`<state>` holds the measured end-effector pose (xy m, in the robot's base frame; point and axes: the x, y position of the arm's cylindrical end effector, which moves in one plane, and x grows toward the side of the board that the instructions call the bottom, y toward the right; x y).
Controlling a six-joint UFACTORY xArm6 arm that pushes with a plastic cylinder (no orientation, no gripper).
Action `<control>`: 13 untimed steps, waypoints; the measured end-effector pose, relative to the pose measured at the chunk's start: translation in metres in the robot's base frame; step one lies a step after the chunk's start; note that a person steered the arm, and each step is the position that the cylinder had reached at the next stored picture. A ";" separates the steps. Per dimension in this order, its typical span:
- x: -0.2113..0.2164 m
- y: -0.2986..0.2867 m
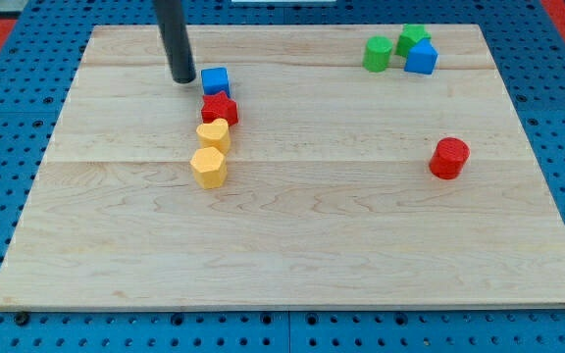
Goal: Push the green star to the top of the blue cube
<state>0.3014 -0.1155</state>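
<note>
The blue cube point(215, 80) sits in the upper left part of the wooden board point(292, 265). My tip point(182, 78) rests on the board just to the left of the cube, very close to it. Two green blocks sit at the view's top right. The one nearer the top point(412, 38) looks like the green star and is partly hidden behind a second blue block point(422, 59). The other green block point(378, 53) is rounded, like a cylinder, and lies just left of them.
A red star point(220, 108) touches the blue cube's lower side. Below it, in a column, are a yellow heart point(213, 134) and a yellow hexagon point(209, 167). A red cylinder point(449, 157) stands alone at the right.
</note>
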 end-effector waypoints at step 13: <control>-0.057 0.126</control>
<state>0.2447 0.0103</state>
